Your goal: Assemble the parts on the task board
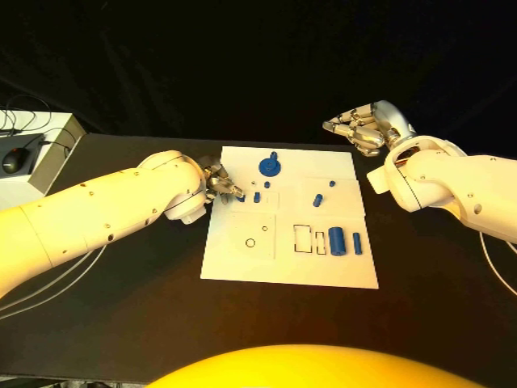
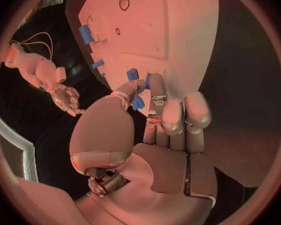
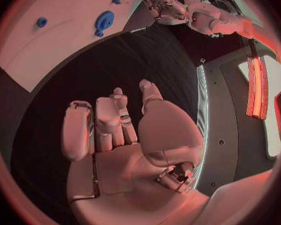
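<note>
The white task board (image 1: pixel 287 263) lies in the middle of the black table. My left hand (image 1: pixel 221 186) reaches over the board's left edge, where thumb and a finger pinch a small blue part (image 2: pixel 138 102) just above the board (image 2: pixel 172 30). A blue peg (image 1: pixel 256 196) stands right beside the fingertips. A round blue disc (image 1: pixel 269 167) lies near the far edge, two small pegs (image 1: pixel 317 200) sit mid-board, and a thick blue cylinder (image 1: pixel 338 241) lies at the right with a slimmer piece (image 1: pixel 356 241). My right hand (image 1: pixel 363 128) hovers off the board's far right corner, fingers apart and holding nothing.
A white box (image 1: pixel 37 166) with a black mouse (image 1: pixel 14 159) and cables stands at the table's left rear. The board has a round hole (image 1: pixel 250 242) and rectangular slots (image 1: pixel 300 238). Bare black table surrounds the board.
</note>
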Controlling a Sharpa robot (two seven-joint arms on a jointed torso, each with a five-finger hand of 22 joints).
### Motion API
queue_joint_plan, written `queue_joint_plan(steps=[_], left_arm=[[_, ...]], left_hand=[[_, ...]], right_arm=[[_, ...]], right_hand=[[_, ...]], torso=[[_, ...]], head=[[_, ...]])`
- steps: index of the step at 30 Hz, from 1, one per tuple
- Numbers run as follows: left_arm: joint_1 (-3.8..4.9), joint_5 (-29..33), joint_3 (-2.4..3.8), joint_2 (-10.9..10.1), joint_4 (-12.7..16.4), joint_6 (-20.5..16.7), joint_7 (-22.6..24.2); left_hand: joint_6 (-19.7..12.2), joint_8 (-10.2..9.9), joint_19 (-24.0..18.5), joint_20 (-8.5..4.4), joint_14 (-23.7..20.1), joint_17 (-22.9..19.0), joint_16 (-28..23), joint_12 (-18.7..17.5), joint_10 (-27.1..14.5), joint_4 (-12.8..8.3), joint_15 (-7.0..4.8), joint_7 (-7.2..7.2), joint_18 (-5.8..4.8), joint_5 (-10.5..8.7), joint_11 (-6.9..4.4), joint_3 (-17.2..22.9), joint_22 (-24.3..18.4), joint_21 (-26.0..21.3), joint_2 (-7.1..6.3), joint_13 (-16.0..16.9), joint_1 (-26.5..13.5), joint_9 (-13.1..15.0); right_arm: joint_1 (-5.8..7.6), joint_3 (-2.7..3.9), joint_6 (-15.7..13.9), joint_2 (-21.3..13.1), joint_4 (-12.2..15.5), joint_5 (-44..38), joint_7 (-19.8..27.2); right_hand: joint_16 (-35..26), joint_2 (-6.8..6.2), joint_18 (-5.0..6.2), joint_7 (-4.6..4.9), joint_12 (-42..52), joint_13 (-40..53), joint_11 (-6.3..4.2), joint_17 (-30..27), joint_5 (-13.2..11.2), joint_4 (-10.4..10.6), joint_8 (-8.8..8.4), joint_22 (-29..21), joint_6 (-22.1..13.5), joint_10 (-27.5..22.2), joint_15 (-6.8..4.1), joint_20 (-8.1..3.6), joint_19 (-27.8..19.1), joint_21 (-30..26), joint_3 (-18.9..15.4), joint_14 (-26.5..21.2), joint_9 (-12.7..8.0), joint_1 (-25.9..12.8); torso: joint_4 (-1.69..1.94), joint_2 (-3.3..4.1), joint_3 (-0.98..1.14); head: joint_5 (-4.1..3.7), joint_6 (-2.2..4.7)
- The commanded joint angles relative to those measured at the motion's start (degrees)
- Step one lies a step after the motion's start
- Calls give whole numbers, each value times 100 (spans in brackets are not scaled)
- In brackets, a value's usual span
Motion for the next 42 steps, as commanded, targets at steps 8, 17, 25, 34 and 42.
queue_joint_plan(steps=[8,17,25,34,42], left_arm=[[-12,16,-9,86,-86,329,-61],[-11,17,-7,121,-126,397,-50],[-10,11,-5,139,-130,385,-21],[-9,-13,-3,162,-159,355,-7],[-8,-44,-3,173,-224,384,-24]], left_hand=[[372,47,14,-19,8,29,85,115,295,-424,-47,-318,-99,-11,-103,292,8,28,171,-29,-17,1171],[513,44,22,-26,13,68,136,387,310,-549,-49,-390,-132,-69,-116,-367,10,34,486,-482,29,1362],[577,4,15,-25,18,79,158,540,310,-603,-52,-413,-139,-104,-127,-555,13,39,570,-701,30,1459],[595,3,17,-24,16,73,160,574,311,-605,-52,-422,-141,-128,-128,-648,14,41,620,-774,46,1513],[563,8,12,-24,12,46,148,577,308,-602,-52,-417,-134,-136,-126,-677,9,33,635,-822,47,1574]], right_arm=[[-4,2,66,5,-3,-47,57],[-7,2,77,10,-11,-47,57],[-12,2,92,13,-17,-48,58],[-21,2,99,20,-26,-49,63],[-27,2,100,20,-28,-49,69]], right_hand=[[-24,57,22,10,-1,6,-50,3,29,-38,-36,1103,8,4,19,-4,485,-5,-10,-5,-5,16],[-24,57,22,10,-1,6,-50,3,29,-38,-36,1103,8,4,19,-4,485,-5,-10,-5,-5,16],[-25,56,22,8,1,9,-51,1,33,-41,-36,1101,12,8,19,-4,484,-10,-11,-5,-5,19],[-26,70,22,7,-5,6,-52,0,40,-43,-36,1101,15,4,18,-4,484,-10,-2,-5,-6,23],[-26,70,22,7,-5,6,-52,0,40,-43,-36,1101,15,4,18,-4,484,-10,-2,-5,-6,23]], torso=[[-3,1,1],[-5,1,3],[-1,2,1],[-1,4,4],[-1,-1,-3]], head=[[-4,-9],[-12,-9],[-21,-7],[-25,4],[-31,2]])
